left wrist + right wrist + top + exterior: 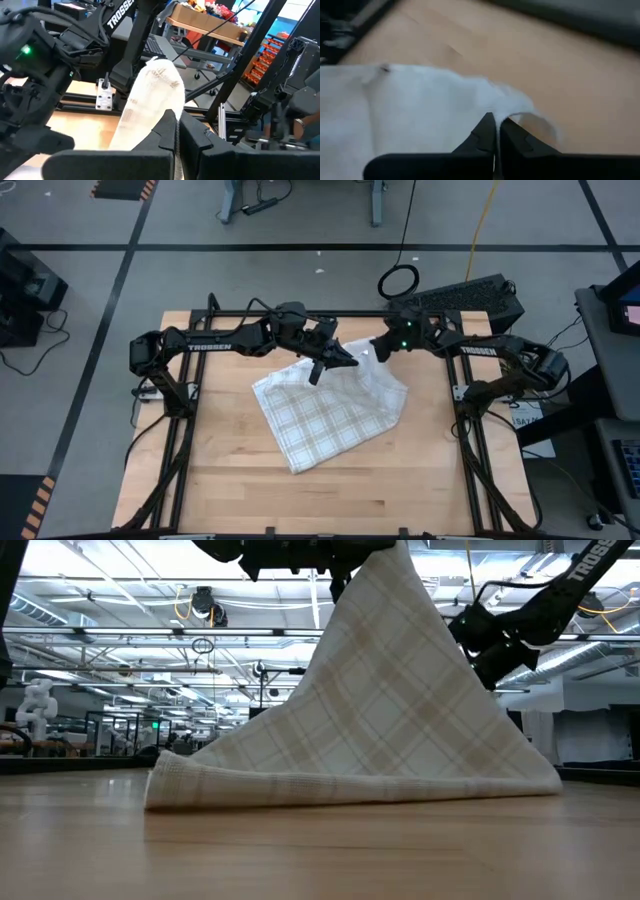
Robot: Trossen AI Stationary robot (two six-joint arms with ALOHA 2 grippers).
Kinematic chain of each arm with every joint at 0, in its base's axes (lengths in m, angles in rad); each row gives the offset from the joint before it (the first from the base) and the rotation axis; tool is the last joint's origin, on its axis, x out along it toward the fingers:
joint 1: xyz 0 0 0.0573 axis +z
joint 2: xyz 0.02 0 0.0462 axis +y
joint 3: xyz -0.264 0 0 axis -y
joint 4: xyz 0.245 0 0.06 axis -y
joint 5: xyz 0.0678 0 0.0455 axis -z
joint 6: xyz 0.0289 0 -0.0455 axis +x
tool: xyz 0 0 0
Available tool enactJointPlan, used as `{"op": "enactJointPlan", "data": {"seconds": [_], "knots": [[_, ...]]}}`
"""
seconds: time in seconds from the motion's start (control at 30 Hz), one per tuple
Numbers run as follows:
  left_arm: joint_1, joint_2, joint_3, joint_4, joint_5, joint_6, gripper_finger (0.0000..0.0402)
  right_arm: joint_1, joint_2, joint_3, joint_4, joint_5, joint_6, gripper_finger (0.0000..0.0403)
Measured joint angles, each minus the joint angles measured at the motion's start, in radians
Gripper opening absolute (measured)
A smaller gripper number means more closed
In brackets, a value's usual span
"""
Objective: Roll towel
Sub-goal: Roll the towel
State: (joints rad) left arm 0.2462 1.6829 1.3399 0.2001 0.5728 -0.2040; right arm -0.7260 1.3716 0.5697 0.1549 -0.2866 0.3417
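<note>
The towel (330, 415), white with a tan-grey check, lies partly spread on the wooden table. Its far part is pulled up into a peak (385, 570), and its near edge (350, 785) rests on the wood. My left gripper (338, 358) is at the peak, shut on the cloth. My right gripper (378, 352) is just to the right of it, lower down, shut on the towel's far right edge. In the low view the right arm (490, 640) stands behind the cloth's right slope. My left gripper pinches a bunched part of the towel's far edge between its two fingers; a tuft of cloth (152, 85) sticks out past the fingertips. The fingers come nearly level from the table's left. The towel hangs below them like a tent. My right gripper pinches the towel's edge (507, 107) between its two fingers. The fingers slant down from the table's far right. The cloth beside them shows its plainer white side and lies slack over the wood.
A dark box (465, 295) and a looped cable (398, 280) sit beyond the table's far right corner. Black frame rails (180, 440) run along the table's left and right sides. Bare wood (320, 500) stretches along the near edge.
</note>
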Motion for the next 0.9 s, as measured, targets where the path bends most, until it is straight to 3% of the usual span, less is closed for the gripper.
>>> {"op": "enactJointPlan", "data": {"seconds": [0.33, 0.5, 0.63, 0.8, 0.9], "knots": [[-0.001, 0.000, 0.000, -0.012, 0.000, -0.001, 0.0008, -0.011, 0.001, 0.000, -0.294, 0.003, 0.086, 0.0032], [-0.002, 0.000, 0.000, -0.034, 0.000, -0.002, 0.0008, -0.057, -0.005, 0.002, -0.381, 0.049, 0.279, 0.0066], [-0.006, 0.000, 0.000, -0.033, 0.000, -0.014, 0.0008, -0.101, -0.031, 0.010, -0.355, -0.008, 0.335, 0.0116], [-0.011, 0.000, 0.000, -0.031, -0.001, -0.027, 0.0008, -0.169, -0.039, 0.021, -0.374, -0.215, 0.390, 0.0172], [-0.014, 0.000, 0.000, -0.030, -0.002, -0.028, 0.0008, -0.197, -0.040, 0.022, -0.354, -0.239, 0.377, 0.0193]]}}
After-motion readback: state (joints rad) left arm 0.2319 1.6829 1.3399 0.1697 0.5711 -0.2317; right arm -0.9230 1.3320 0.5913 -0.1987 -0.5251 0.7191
